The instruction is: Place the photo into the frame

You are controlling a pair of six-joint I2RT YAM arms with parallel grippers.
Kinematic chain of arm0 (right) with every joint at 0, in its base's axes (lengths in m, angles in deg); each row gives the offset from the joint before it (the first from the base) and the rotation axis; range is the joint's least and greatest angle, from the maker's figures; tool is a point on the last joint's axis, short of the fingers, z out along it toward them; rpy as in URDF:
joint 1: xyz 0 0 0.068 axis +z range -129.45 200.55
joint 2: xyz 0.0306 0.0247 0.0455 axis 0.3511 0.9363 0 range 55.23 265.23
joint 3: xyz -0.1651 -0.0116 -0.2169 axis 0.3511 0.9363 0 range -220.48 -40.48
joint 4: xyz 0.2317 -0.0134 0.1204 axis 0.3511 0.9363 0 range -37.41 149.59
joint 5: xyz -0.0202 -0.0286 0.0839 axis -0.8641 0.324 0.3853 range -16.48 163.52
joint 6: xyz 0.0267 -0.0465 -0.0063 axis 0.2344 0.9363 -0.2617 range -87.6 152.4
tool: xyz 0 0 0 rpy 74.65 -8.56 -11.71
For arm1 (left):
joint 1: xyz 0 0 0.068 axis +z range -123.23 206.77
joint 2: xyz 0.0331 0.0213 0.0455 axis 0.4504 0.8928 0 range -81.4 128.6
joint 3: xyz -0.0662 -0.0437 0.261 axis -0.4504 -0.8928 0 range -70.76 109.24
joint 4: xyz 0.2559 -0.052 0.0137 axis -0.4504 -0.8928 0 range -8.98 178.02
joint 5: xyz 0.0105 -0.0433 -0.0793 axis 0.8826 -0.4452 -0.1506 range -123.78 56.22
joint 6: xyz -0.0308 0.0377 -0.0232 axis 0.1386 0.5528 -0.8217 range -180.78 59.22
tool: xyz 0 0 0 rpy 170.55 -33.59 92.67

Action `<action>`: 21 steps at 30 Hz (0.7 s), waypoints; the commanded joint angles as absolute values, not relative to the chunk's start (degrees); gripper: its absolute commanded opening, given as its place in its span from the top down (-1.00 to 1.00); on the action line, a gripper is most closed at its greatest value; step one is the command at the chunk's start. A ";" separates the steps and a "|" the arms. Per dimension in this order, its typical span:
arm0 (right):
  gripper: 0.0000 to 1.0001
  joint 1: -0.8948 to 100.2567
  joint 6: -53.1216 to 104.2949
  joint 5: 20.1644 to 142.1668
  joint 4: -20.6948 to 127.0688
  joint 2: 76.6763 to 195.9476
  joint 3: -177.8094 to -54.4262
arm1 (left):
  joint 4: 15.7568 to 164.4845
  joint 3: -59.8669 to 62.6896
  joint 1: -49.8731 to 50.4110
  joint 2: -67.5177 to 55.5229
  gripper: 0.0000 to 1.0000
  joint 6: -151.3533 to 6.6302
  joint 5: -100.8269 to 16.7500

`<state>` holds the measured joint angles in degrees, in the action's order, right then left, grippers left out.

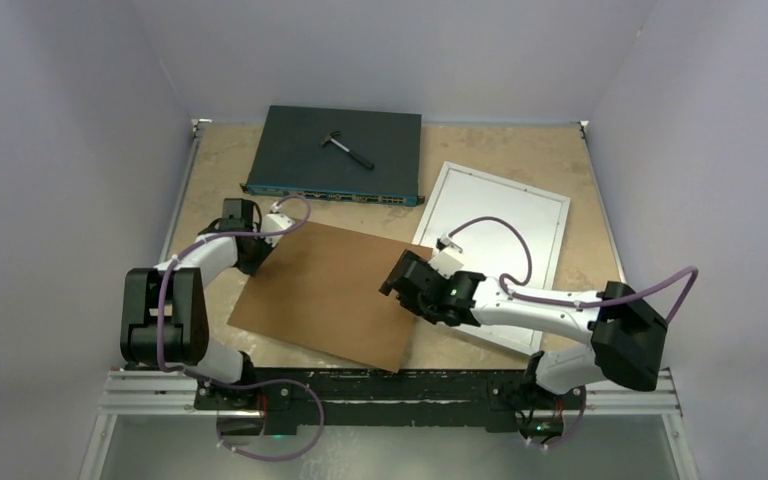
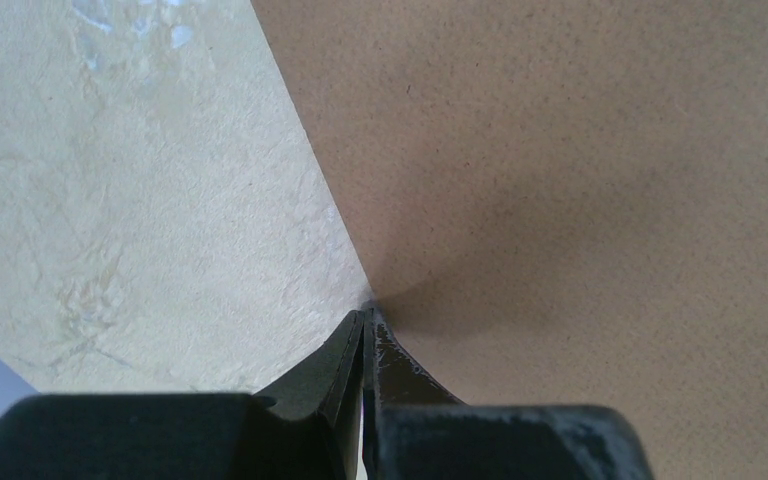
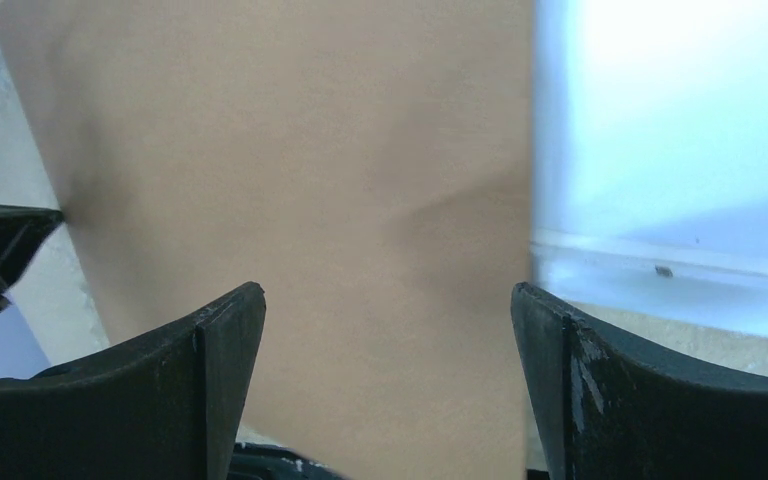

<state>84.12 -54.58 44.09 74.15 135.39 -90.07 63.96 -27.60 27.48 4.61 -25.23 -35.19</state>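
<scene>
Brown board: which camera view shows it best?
Top external: nearly the whole brown board shows, only the two arms covering parts of its edges. Left wrist shows just one edge and surface; right wrist a blurred stretch.

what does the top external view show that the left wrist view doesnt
Only top external: the frame, the dark network switch with a small tool on it, and the right fingers above the brown board near its right side. Only left wrist: a close look at the left fingers, shut, tips at the board's edge, and the table surface's mottling. Both: the brown board, the table, the left fingers.
</scene>
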 commanded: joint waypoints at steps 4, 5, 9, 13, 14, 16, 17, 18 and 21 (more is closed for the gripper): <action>-0.92 74.86 -37.03 53.97 62.96 129.51 -86.81 | 57.17 -30.93 25.73 8.11 1.00 -28.91 -43.90; -0.92 73.78 -34.85 55.26 62.59 128.43 -86.42 | 57.17 -30.86 25.76 8.09 1.00 -29.05 -43.85; -0.93 69.89 -27.68 57.71 63.09 124.83 -85.64 | 56.66 -30.38 25.83 7.52 1.00 -29.37 -43.62; -0.92 65.12 -22.72 62.14 61.89 124.29 -83.84 | 55.92 -29.92 26.29 7.15 1.00 -29.40 -43.45; -0.91 64.14 -21.90 63.84 60.80 124.62 -83.09 | 55.74 -29.82 26.41 7.19 1.00 -29.40 -43.45; -0.88 62.42 -20.41 67.88 58.69 125.63 -81.79 | 55.54 -29.71 26.70 7.28 1.00 -29.34 -43.31; -0.86 62.05 -19.83 68.76 57.96 126.16 -81.39 | 55.50 -29.71 26.68 7.28 1.00 -29.39 -43.33; -0.85 61.68 -19.25 69.60 57.40 126.58 -81.03 | 55.45 -29.67 26.68 7.32 1.00 -29.39 -43.35; -0.79 60.77 -17.55 72.48 54.02 127.03 -79.43 | 55.41 -29.64 26.68 7.37 1.00 -29.32 -43.27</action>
<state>61.61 -22.60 66.26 59.12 126.60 -81.08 63.66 -27.34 27.04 4.61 -26.54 -36.32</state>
